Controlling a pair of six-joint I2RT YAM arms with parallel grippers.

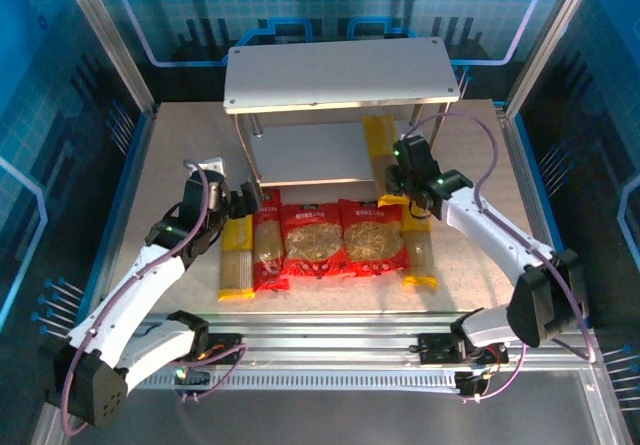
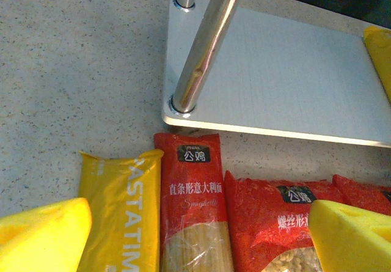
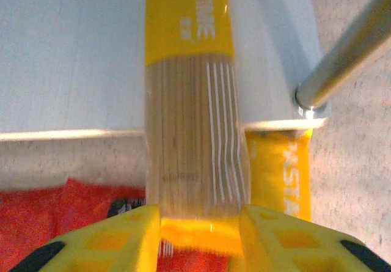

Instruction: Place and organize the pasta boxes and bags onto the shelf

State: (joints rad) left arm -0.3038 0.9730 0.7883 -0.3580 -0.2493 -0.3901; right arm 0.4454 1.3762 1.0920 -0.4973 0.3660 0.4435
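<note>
The shelf (image 1: 330,75) stands at the back, its lower board (image 3: 73,52) bare on the left. A yellow pasta box (image 3: 189,101) lies lengthwise on that board's right side (image 1: 377,143), its near end overhanging the edge. My right gripper (image 3: 200,229) is closing on that end (image 1: 397,177). On the table lie a yellow pack (image 1: 237,255), a red narrow pack (image 2: 192,205), two red bags (image 1: 313,237) (image 1: 373,235) and another yellow pack (image 3: 281,174). My left gripper (image 2: 197,238) hangs open above the red narrow pack's top end.
A chrome shelf leg (image 2: 204,46) rises just beyond my left gripper (image 1: 250,205), and another leg (image 3: 348,52) stands right of the pack on the board. Blue-lit enclosure walls and frame posts ring the table. A metal rail (image 1: 330,330) runs along the near edge.
</note>
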